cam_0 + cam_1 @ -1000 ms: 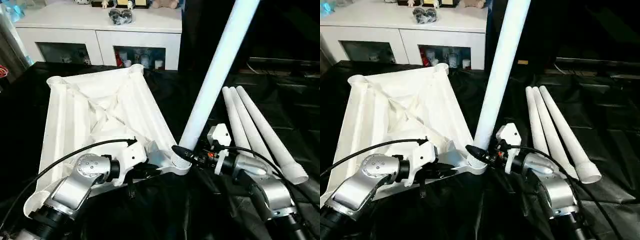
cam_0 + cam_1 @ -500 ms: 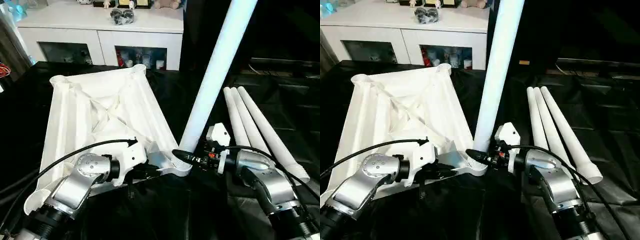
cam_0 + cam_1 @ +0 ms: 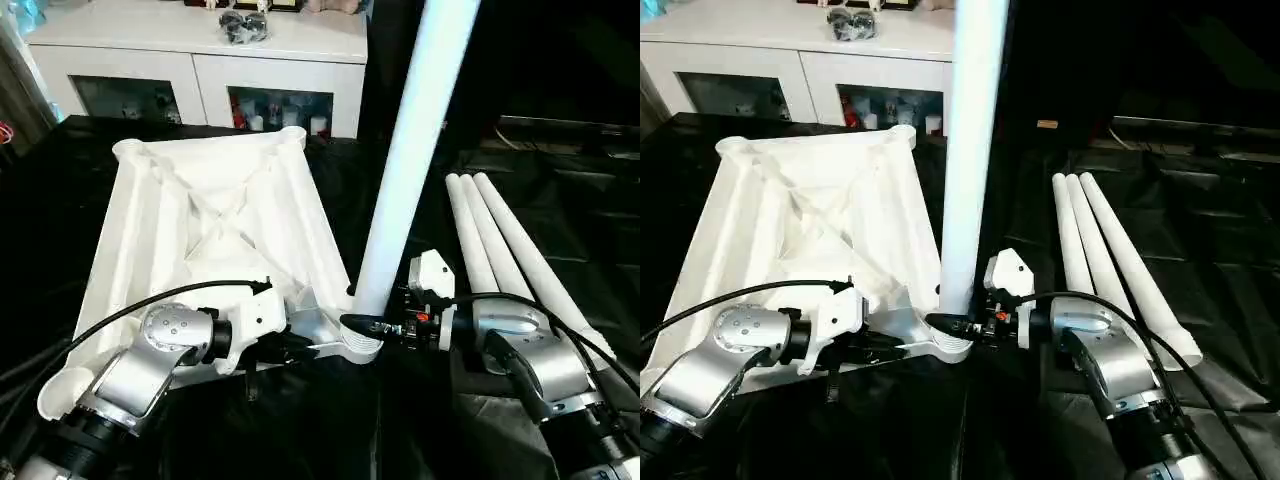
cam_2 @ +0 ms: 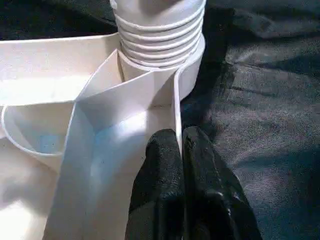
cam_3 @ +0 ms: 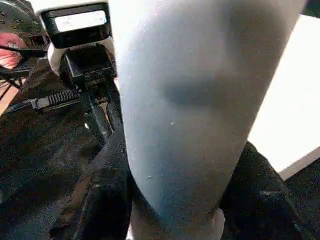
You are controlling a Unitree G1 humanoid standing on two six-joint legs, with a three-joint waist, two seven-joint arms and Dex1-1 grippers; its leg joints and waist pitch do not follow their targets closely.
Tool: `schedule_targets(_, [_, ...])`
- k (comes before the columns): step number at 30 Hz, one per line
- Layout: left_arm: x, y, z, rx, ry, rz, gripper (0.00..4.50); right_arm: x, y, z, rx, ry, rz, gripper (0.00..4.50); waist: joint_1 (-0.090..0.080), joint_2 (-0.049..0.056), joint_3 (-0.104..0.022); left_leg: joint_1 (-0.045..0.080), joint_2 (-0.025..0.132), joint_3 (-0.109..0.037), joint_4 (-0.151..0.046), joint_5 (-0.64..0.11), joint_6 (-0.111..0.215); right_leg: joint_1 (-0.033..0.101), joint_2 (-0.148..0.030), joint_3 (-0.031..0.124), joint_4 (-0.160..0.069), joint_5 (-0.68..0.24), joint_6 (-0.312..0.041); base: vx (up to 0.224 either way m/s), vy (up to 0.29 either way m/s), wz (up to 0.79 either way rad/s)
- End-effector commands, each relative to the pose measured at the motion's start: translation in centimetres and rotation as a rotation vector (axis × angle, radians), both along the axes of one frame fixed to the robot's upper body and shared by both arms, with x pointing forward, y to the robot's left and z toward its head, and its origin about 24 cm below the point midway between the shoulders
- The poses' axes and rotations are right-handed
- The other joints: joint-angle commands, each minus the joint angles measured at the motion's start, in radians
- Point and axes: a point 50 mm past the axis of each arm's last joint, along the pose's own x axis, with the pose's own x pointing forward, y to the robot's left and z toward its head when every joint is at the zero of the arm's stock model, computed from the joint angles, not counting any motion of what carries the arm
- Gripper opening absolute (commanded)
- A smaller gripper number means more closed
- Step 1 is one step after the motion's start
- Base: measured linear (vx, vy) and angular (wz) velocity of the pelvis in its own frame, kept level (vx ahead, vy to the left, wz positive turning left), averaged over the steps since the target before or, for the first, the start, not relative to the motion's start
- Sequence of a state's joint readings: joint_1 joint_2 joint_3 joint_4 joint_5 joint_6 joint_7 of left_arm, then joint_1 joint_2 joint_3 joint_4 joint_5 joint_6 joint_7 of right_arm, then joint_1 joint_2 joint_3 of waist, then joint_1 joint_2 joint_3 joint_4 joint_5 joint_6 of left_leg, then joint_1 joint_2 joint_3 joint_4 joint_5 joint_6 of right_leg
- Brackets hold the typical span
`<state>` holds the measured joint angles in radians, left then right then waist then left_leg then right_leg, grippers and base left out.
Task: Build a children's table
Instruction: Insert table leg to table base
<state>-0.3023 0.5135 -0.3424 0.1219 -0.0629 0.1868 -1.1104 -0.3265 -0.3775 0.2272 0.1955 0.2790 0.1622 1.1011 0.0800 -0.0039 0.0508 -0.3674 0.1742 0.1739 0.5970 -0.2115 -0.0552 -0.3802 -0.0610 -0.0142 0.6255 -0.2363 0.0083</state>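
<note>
1. Left wrist view puts my left gripper [image 4: 181, 150] pinched flat on a thin rib of the tabletop [image 3: 215, 215], right beside the corner socket [image 4: 172, 62]; I judge this grip is there to stop the top from turning or sliding on the black cloth [image 3: 520, 150].
2. Tabletop lies ribbed side up in front of me, and the leg [image 3: 405, 170] stands in its near right corner socket, close to upright, with several thread rings [image 4: 160, 32] showing above the socket's lip.
3. My right gripper [image 3: 362, 325] is clamped around the bottom of that leg, one black finger on each side of the tube.
4. To do this well, I would keep the leg in line with the socket while twisting; a lean could cross the threads.
5. I should turn in short strokes and watch the exposed rings, which tell me the leg is not yet home.
6. Three spare legs [image 3: 505, 250] lie side by side to my right, well clear of the socket; I must not sweep them with my right arm.
</note>
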Motion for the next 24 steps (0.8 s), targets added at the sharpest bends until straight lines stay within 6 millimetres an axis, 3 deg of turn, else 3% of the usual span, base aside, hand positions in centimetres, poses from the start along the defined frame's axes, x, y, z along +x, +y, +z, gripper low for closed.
schedule_targets(1, [0.8,-0.5,0.4,0.005,-0.044,0.032,0.00,-1.7,1.3,-2.9,-0.045,0.144,0.101,1.88,-0.013,-0.006,-0.025,0.014,0.058,-0.016,-0.094,-0.226,0.019,0.014,-0.072,0.042,-0.092,-0.218,-0.203,0.000,0.000,0.00])
schedule_targets(6, [1.3,-0.7,0.4,0.006,-0.068,0.137,0.00,-0.3,1.5,-3.5,-0.035,0.114,-0.070,1.88,-0.018,-0.007,-0.021,0.013,0.058,-0.019,-0.099,-0.270,0.000,0.011,-0.075,0.043,-0.099,-0.302,-0.190,0.000,0.000,0.00])
schedule_targets(10, [1.4,-1.3,0.7,-0.023,-0.060,0.202,0.00,1.0,1.9,-3.9,-0.031,0.096,-0.201,1.88,-0.037,-0.002,-0.019,0.012,0.058,-0.027,-0.104,-0.327,-0.033,0.006,-0.080,0.042,-0.104,-0.401,-0.174,0.000,0.000,0.00])
schedule_targets(14, [2.0,-2.1,0.9,-0.021,-0.081,0.293,0.00,2.4,2.8,-4.3,-0.031,0.090,-0.337,1.88,-0.056,-0.004,-0.019,0.005,0.055,-0.031,-0.106,-0.331,-0.040,0.007,-0.078,0.041,-0.105,-0.393,-0.175,0.000,0.000,0.00])
schedule_targets(18, [3.1,-3.3,1.4,-0.026,-0.107,0.455,0.00,3.9,3.7,-4.7,-0.042,0.092,-0.495,1.88,-0.059,0.001,-0.024,0.010,0.057,-0.025,-0.102,-0.294,-0.037,0.006,-0.075,0.043,-0.100,-0.287,-0.202,0.000,0.000,0.00])
schedule_targets(21, [3.7,-4.4,1.8,-0.040,-0.119,0.569,0.00,4.8,4.2,-4.9,-0.043,0.113,-0.591,1.88,-0.062,0.003,-0.028,0.006,0.055,-0.023,-0.099,-0.246,-0.028,0.014,-0.076,0.041,-0.095,-0.207,-0.229,0.000,0.000,0.00])
schedule_targets(23, [3.9,-5.2,1.9,-0.053,-0.120,0.611,0.00,5.1,4.6,-5.0,-0.038,0.134,-0.620,1.88,-0.059,0.003,-0.033,0.004,0.053,-0.018,-0.091,-0.174,0.004,0.022,-0.071,0.038,-0.088,-0.073,-0.251,0.000,0.000,0.00])
schedule_targets(24, [4.0,-5.5,1.9,-0.054,-0.123,0.627,0.00,5.2,4.9,-5.0,-0.040,0.139,-0.624,1.88,-0.058,0.002,-0.034,0.004,0.053,-0.018,-0.089,-0.159,0.011,0.024,-0.070,0.037,-0.086,-0.048,-0.254,0.000,0.000,0.00])
